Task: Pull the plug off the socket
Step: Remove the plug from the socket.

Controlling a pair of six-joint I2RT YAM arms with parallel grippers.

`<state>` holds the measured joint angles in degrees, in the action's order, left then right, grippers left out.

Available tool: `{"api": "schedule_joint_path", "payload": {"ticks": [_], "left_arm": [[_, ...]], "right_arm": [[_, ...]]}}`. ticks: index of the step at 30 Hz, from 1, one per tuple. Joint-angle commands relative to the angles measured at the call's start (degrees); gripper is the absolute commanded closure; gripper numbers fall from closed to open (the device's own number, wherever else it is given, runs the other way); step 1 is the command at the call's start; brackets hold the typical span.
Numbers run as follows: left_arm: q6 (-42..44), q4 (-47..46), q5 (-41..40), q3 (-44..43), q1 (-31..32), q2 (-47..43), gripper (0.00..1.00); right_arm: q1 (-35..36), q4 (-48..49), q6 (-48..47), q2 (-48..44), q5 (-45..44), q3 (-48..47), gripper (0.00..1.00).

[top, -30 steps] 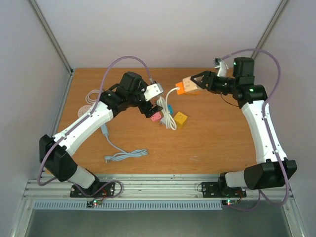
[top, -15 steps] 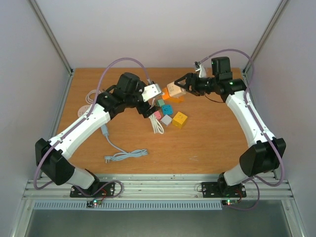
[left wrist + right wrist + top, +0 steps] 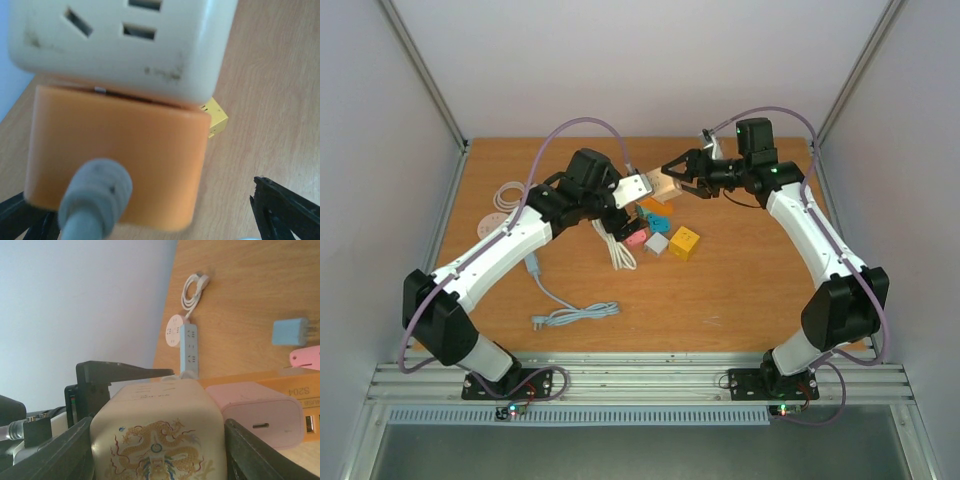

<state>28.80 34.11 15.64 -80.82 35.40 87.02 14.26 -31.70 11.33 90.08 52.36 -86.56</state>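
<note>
OK, right jaws clamped on the cream socket (image 3: 157, 435), left jaws wide apart either side of the orange plug (image 3: 115, 160), which sits plugged into it.

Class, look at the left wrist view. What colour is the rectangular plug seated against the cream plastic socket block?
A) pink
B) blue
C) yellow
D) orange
D: the left wrist view shows an orange rectangular plug, with a grey cable coming out of it, pressed up against the cream plastic socket block.
</note>
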Motion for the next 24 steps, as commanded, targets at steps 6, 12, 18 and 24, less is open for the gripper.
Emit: {"api": "schedule_joint_path", "payload": {"ticks": [6,12,18,24], "left_arm": [[1.4,-0.1,5.9,-1.9,0.4,0.8,0.11],[1.9,1.0,8.6,-1.9,0.4,0.5,0.26],[2.1,1.4,9.2,-1.8,0.4,0.3,0.34],[2.0,1.6,9.5,-2.1,0.4,0.4,0.32]], "right_arm": [[1.2,8.5,6.1,-1.6,8.4,2.3,0.56],[1.3,10.3,7.5,-1.9,10.4,3.5,0.56],[1.4,11.4,8.4,-2.9,11.8,4.0,0.55],[2.1,11.7,8.5,-3.2,12.6,4.1,0.55]]}}
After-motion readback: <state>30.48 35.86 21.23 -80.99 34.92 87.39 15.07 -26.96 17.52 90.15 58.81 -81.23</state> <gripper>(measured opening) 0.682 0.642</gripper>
